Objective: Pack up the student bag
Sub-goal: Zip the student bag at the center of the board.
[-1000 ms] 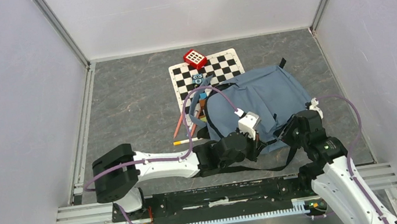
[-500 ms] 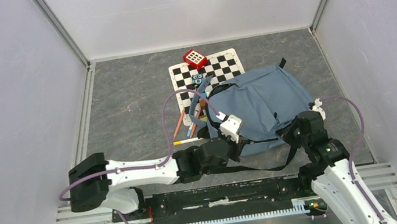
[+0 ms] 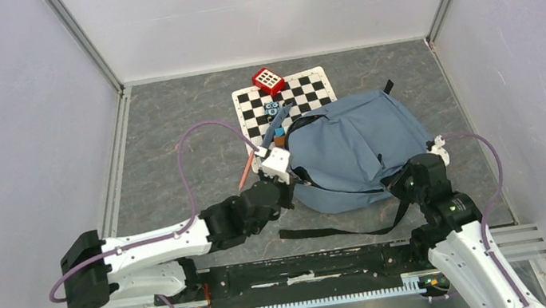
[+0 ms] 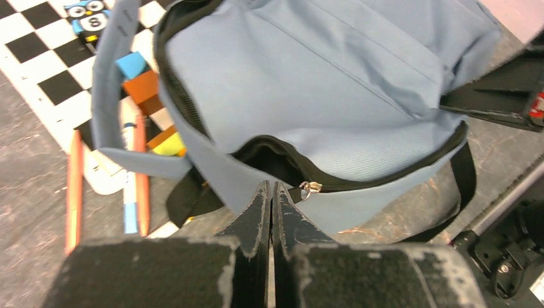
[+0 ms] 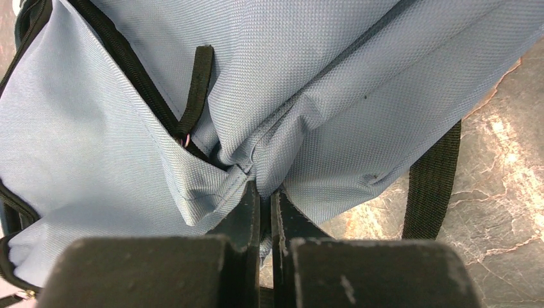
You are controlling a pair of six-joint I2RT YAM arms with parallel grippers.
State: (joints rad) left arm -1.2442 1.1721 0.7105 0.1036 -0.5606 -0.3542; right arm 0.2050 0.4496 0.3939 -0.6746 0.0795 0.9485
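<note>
Clamped tight with the left gripper (image 4: 269,192) on the zip pull of the bag (image 3: 358,150). Slumped flat on the table (image 3: 173,152), far corner over a checkered mat (image 3: 309,88). Pinched at a fold of near-right cloth by the right gripper (image 5: 262,186), pressed together on it.

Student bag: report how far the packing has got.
Done: the student bag has its zipper partly undone, a dark opening showing. In hand: the right gripper is shut on a fold of its fabric; the left gripper is shut on the zipper pull. Left: pencils, blocks and a red box lie outside, on or near the checkered mat; nothing visibly packed.
</note>
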